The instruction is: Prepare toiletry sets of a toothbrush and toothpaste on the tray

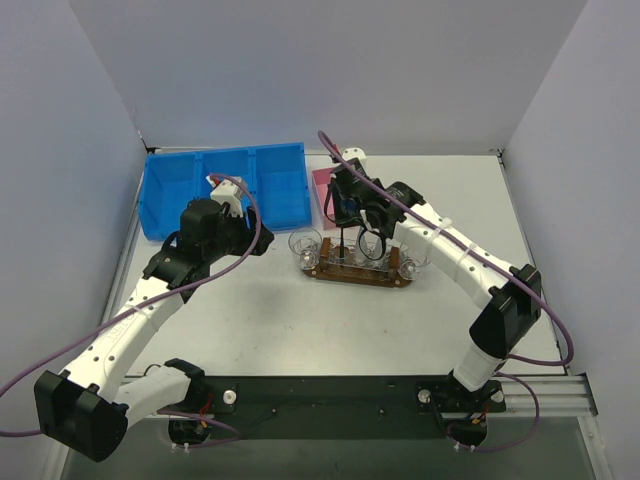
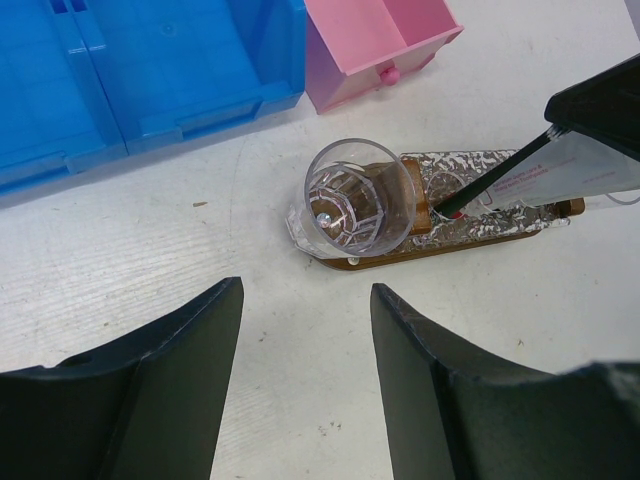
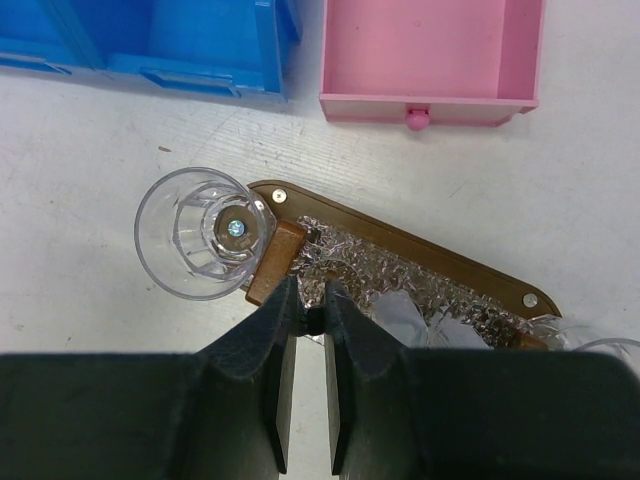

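Right tool [image 3: 312,300] clamped on a thin black toothbrush [image 2: 495,175]. The brush stands nearly upright but leaning, head up in the tool, coloured handle end down in the middle of the brown tray [image 3: 400,243], beside a white toothpaste [image 2: 590,180] tube. The tray sits mid-counter [image 1: 300,330], its long axis left to right. An empty cup [image 2: 360,205] stands at its left end. Left tool [image 2: 307,300] hangs spread and empty near the blue bin [image 1: 225,185]. The step looks like seating the brush; next calls for a gentle release without tipping cups
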Motion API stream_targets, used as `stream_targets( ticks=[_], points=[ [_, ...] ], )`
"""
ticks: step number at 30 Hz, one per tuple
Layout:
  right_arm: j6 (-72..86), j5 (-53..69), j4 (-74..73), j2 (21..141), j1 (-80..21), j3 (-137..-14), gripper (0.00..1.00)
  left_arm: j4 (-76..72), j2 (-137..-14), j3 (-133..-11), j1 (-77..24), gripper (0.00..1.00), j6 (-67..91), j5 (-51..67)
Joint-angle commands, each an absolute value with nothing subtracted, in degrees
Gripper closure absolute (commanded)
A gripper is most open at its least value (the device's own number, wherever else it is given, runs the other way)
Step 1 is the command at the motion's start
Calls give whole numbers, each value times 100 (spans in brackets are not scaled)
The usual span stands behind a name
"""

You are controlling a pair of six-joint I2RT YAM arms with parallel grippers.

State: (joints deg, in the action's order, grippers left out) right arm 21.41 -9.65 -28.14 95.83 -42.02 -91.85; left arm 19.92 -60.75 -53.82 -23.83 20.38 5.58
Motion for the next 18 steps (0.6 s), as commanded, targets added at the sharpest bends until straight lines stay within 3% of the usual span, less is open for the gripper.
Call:
stream_targets(
  ticks=[1, 18],
  points=[
    [2118, -1204, -2804, 9334, -4263, -9141, 100, 1758, -5933, -5396, -2347, 36, 2048, 606],
    [2021, -1345, -2444, 9352, -4271, -9088, 100, 1749, -5941, -5405, -2329, 36, 2039, 589]
  ],
)
